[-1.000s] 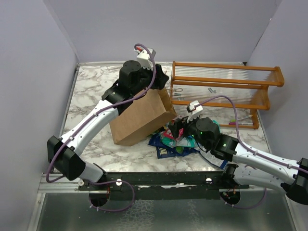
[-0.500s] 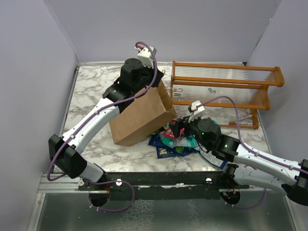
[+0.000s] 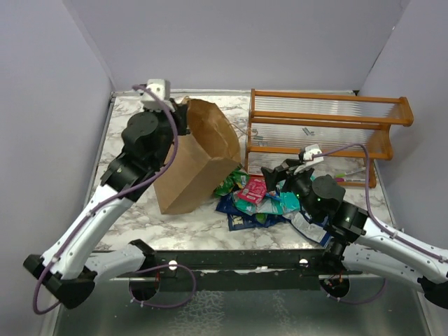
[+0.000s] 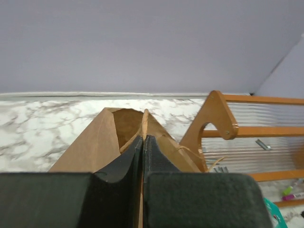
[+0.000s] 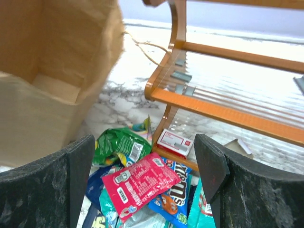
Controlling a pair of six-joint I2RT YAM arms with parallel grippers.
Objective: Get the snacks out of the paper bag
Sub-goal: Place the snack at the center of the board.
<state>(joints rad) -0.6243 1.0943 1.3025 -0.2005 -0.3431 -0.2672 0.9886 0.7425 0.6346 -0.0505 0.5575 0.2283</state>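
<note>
White-veined marble tabletop point(image 3: 133, 210) enclosed by plain lavender walls point(image 3: 280, 42). Left of centre, the left gripper point(image 4: 143, 139) is clenched on the upper rim of the bag point(image 3: 192, 175), its two black fingers point(image 4: 127, 161) pressed flat together with the paper edge between them. The bag rests on its base towards the middle of the table and leans, with its open mouth raised and facing the far edge and the right side. The snacks point(image 3: 259, 203) lie in a loose heap on the marble just right of the bag's base, close to the near edge. A pink-red packet point(image 5: 142, 183) lies on top, with a green packet point(image 5: 116, 145) beside it and blue packets point(image 5: 175, 190) beneath. The right gripper point(image 3: 280, 171) hangs above this heap with its jaws spread wide and nothing between them. A wooden rack point(image 3: 322, 126) stands in the far right corner, with a small red-and-white packet point(image 5: 175, 142) at its foot.
</note>
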